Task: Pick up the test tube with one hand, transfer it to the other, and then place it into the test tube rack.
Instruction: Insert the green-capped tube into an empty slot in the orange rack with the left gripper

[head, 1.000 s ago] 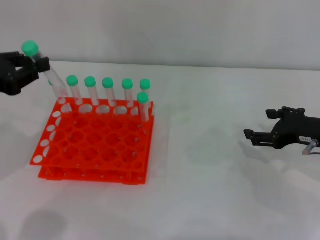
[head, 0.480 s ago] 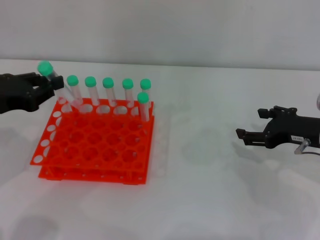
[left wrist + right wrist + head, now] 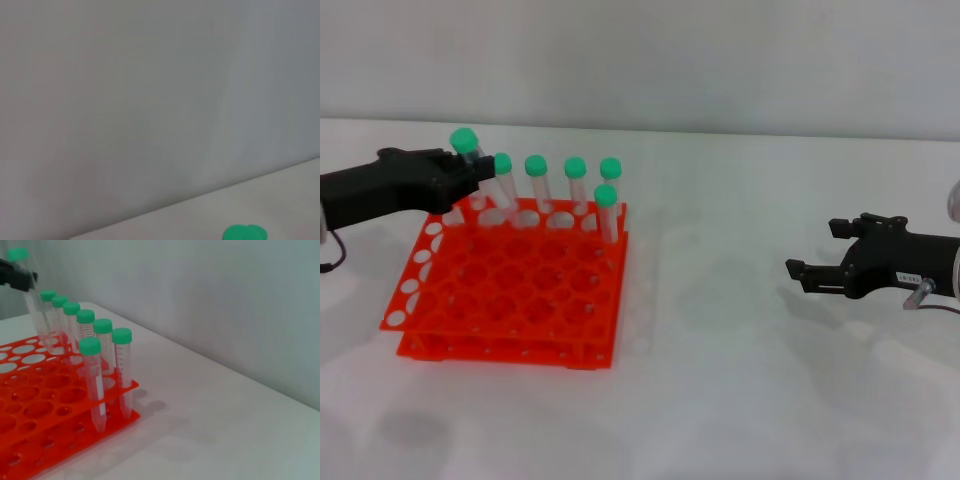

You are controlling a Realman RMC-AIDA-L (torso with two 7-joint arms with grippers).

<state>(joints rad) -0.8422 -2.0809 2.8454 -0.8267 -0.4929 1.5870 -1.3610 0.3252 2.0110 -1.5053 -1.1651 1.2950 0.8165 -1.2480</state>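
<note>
My left gripper [image 3: 470, 173] is shut on the test tube [image 3: 467, 143], gripping it just under its green cap. It holds the tube tilted over the back left corner of the orange-red rack [image 3: 510, 300], with the tip low among the back-row holes. The right wrist view shows the held tube [image 3: 31, 305] under the black fingers [image 3: 17, 277], at the far end of the rack [image 3: 35, 415]. A green cap [image 3: 244, 233] shows at the edge of the left wrist view. My right gripper [image 3: 812, 250] is open and empty, low over the table to the right of the rack.
Several other green-capped tubes [image 3: 575, 180] stand in the rack's back row, and one [image 3: 607, 210] stands in the second row at the right end. The rack's other holes stand open. A pale wall [image 3: 720, 60] runs behind the white table [image 3: 720, 380].
My left gripper has moved right and down with the tube, from left of the rack to over its back left corner. My right gripper has shifted slightly left.
</note>
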